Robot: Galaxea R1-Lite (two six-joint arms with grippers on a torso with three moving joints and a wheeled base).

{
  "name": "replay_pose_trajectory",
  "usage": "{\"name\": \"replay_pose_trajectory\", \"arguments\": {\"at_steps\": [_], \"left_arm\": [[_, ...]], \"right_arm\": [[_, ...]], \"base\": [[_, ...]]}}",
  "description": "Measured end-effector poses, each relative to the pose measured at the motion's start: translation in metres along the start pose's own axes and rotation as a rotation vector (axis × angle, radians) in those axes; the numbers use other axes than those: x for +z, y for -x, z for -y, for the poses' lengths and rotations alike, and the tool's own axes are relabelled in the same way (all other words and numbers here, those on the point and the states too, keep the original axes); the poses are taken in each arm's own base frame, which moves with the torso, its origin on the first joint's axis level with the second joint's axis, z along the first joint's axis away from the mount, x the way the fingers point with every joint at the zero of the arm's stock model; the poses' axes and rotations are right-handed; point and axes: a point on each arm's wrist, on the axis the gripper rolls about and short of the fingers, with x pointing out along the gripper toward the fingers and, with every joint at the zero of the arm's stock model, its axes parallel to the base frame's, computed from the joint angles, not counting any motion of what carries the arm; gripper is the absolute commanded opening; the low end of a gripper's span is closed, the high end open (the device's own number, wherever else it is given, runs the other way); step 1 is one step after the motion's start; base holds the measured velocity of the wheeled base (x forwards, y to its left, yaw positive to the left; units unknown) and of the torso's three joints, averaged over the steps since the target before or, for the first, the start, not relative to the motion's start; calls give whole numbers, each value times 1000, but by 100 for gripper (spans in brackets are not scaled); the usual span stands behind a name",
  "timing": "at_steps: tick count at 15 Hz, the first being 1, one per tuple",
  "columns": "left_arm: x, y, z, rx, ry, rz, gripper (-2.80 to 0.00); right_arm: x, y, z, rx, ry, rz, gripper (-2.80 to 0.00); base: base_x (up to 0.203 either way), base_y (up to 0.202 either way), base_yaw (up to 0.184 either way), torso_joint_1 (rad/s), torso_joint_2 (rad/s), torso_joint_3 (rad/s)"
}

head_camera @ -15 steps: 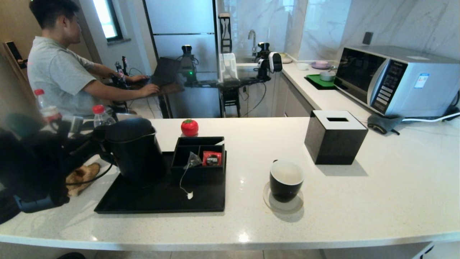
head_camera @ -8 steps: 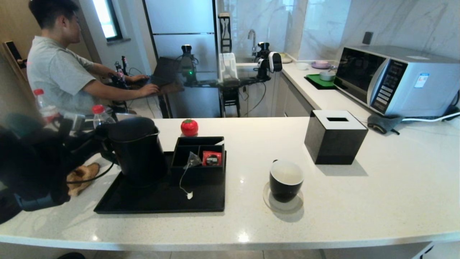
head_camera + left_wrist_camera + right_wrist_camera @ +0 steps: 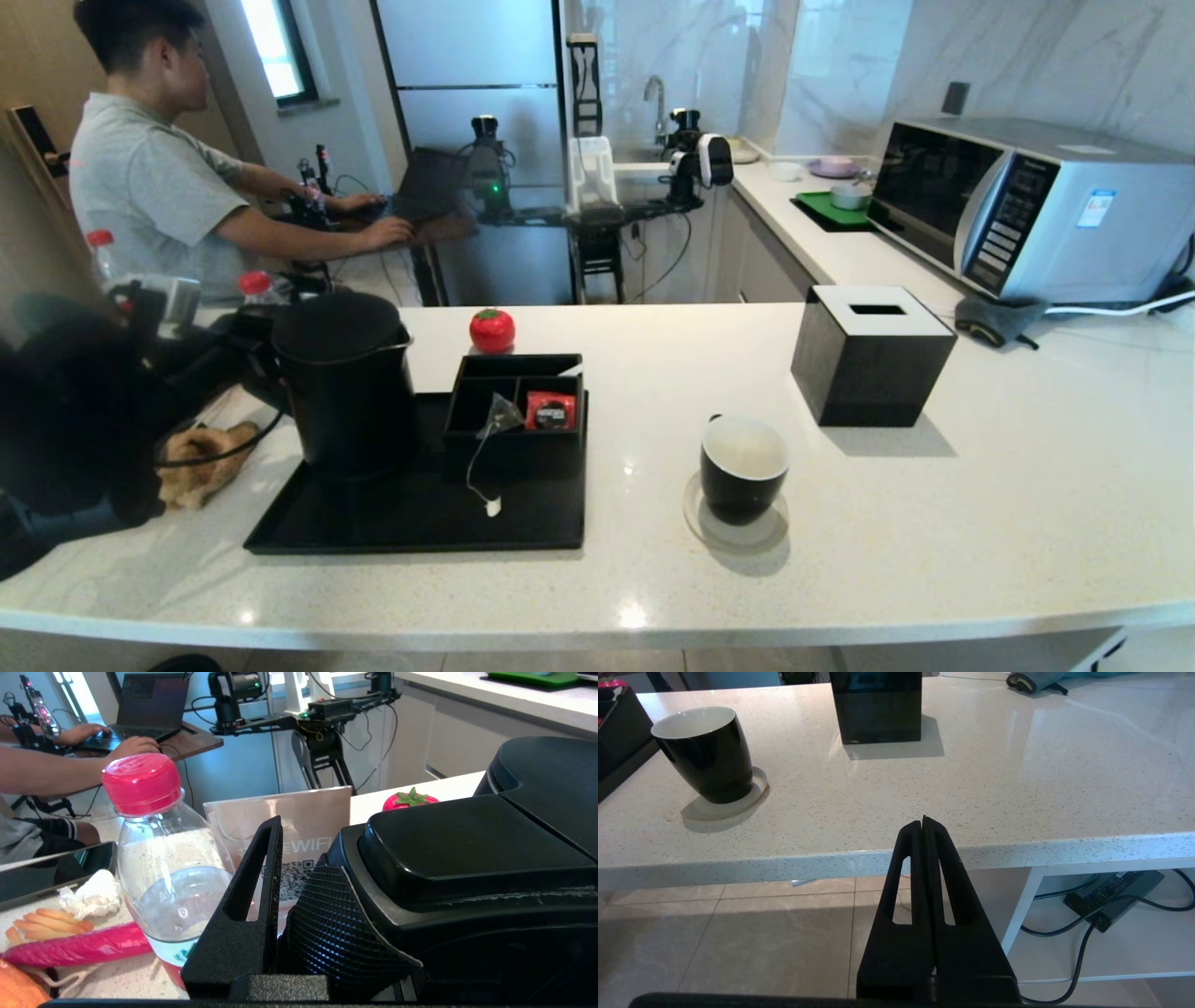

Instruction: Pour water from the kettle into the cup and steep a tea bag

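The tall matte black kettle (image 3: 345, 392) stands upright over the left end of the black tray (image 3: 411, 518). My left gripper (image 3: 250, 359) reaches in from the left and is shut on the kettle's handle (image 3: 467, 854); one finger (image 3: 252, 896) shows bare beside it. The tea bag (image 3: 501, 415) lies in the black organiser box (image 3: 518, 443), its string trailing to a white tag (image 3: 492, 507) on the tray. The black cup (image 3: 744, 467) (image 3: 703, 751), white inside, sits on a round coaster. My right gripper (image 3: 924, 822) is shut and empty, below the counter's front edge.
A red sachet (image 3: 551, 411) lies beside the tea bag. A red-capped bottle (image 3: 163, 868) stands close to the left gripper. A black tissue box (image 3: 873, 355) is behind the cup, a red tomato-shaped object (image 3: 492, 329) behind the organiser, a microwave (image 3: 1036, 205) at the back right.
The kettle, tilted a second ago, has come upright and shifted a little up and to the left with my left arm. The right gripper's earlier position is not shown.
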Motion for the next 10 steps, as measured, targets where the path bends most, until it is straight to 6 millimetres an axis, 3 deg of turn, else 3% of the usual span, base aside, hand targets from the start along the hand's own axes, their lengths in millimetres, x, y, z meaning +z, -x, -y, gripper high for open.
{"name": "replay_pose_trajectory", "arguments": {"at_steps": [10], "left_arm": [[32, 36, 23, 17, 30, -5, -280]], "right_arm": [[0, 0, 0, -1, 0, 0, -280]], "base": [[0, 0, 0, 0, 0, 0]]}}
